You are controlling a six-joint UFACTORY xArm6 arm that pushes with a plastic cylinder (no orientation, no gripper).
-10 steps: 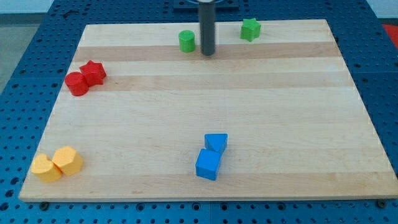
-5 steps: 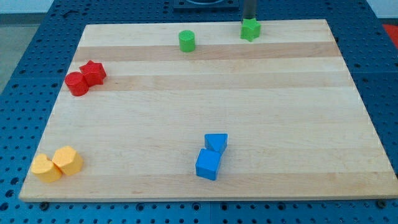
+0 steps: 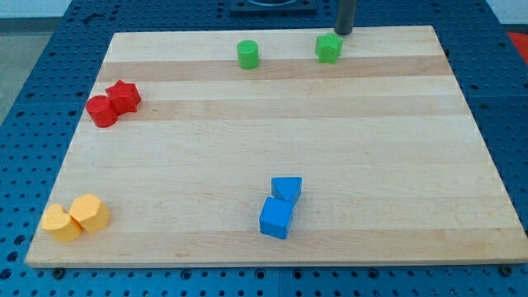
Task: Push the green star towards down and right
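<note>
Pale wooden board (image 3: 272, 124) is lying on a blue pegboard bench (image 3: 33, 74). Near the board's top edge my tip (image 3: 343, 33) is sitting just above and to the right of the green star (image 3: 328, 48); whether it is touching the star is hard to tell. A rod only, it is holding nothing. Left of the star a green cylinder (image 3: 247, 54) is standing. At the left a red cylinder (image 3: 102, 111) is touching a red star (image 3: 124, 96). Two yellow blocks (image 3: 76, 218) are huddling at bottom left, and a blue cube (image 3: 276, 218) is sitting below a blue triangular block (image 3: 287, 189).

Wooden board (image 3: 272, 124) with coloured blocks
</note>
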